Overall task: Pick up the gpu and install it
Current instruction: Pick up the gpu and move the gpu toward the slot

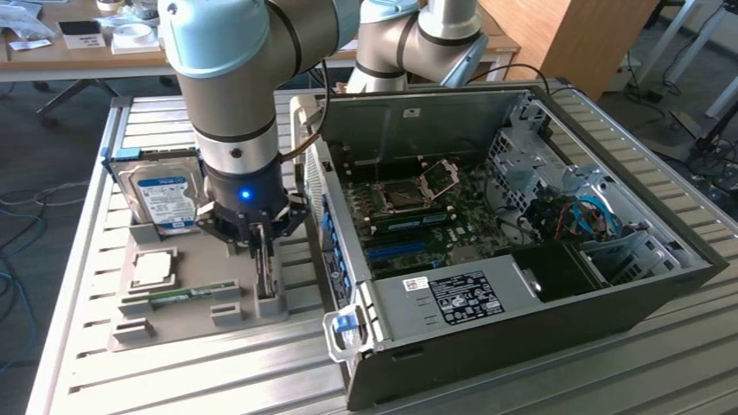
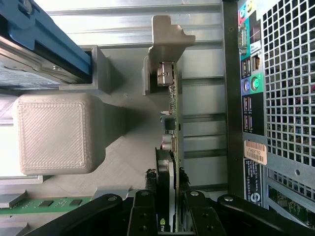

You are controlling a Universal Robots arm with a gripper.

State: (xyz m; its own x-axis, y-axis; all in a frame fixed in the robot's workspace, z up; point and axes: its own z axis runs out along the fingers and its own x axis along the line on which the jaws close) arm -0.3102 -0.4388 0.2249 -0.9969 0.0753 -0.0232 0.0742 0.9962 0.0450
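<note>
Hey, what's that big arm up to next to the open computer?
A robot arm's gripper is down at the gpu, a thin card standing on edge in a grey holder tray beside the open computer case. The card sits in its holder, not yet in the computer. A hard drive stands in the same tray.

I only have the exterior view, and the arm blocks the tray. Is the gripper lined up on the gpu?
Observer: Yes. In the wrist view the gpu, seen edge-on, runs straight into the middle of the gripper.
Operator: Is the card in its holder?
Observer: Its far end sits in the tray's gray post.
Operator: What's beside it?
Observer: The rear port panel of the computer case runs alongside the card, with a strip of bare table between them.
</note>
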